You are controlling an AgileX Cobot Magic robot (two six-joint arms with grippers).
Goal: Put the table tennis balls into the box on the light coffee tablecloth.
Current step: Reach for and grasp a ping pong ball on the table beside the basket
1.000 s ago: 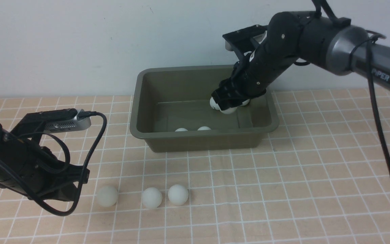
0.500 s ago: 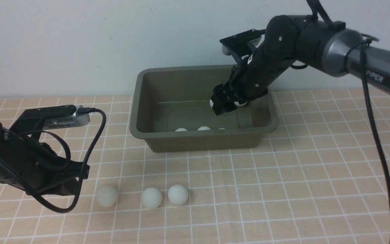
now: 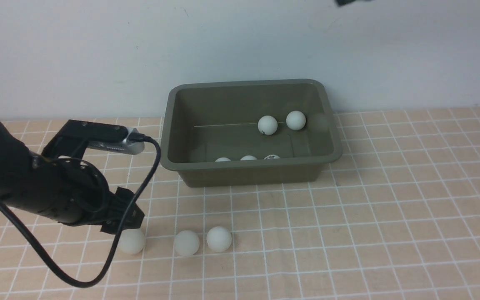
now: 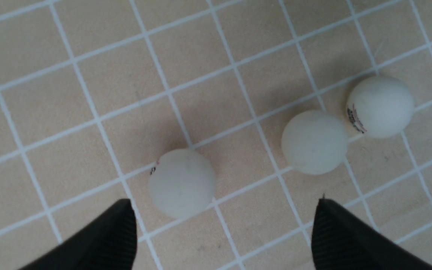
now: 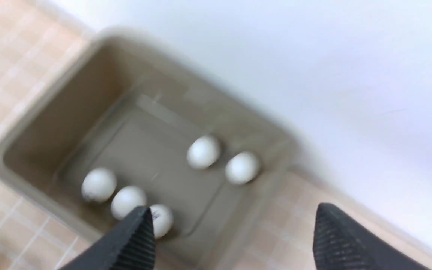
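**Left jaws:** spread wide and empty, lowered over the leftmost white table tennis ball [image 3: 131, 241], which lies below the tips and touches neither. Two more small matte white balls [image 3: 186, 243] [image 3: 219, 239] rest close together just to its right on the peach-beige, white-gridded tablecloth [image 3: 348, 233] covering the bench.

**Centre:** the rectangular olive-grey plastic box [image 3: 244, 177] stands on the cloth near the wall. It holds three balls [image 3: 248, 158] in a row at its near wall and two balls [image 3: 267, 125] farther back.

**Right jaws:** wide apart and empty, above the box in the blurred right wrist view.
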